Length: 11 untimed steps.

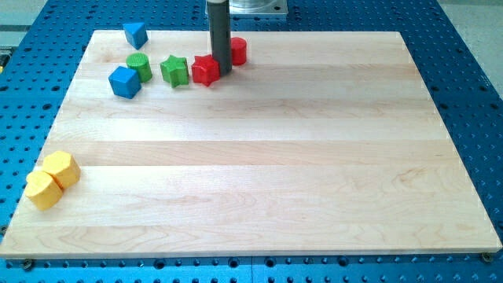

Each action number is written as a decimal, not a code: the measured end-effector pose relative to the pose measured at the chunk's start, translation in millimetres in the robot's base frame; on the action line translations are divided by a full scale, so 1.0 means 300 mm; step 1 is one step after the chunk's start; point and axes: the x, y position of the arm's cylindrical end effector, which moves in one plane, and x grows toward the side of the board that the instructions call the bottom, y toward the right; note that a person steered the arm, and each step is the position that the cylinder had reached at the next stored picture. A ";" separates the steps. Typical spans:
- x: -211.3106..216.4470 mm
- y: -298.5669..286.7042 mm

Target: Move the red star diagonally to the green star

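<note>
The red star [205, 70] lies far on the counter [259, 157], left of centre, with my tip [222, 74] touching its right side — between it and the red cylinder [237, 51] just behind. I carry no pincer, only this rod, so nothing is clamped. The green star [174, 70] sits just left of the red star, a small gap between them. Further left are the green cylinder [140, 66] and a blue cube [124, 82]; another blue block [135, 34] lies at the far edge. Two yellow blocks [52, 180] touch at the near left edge.
</note>
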 end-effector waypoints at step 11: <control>0.498 0.090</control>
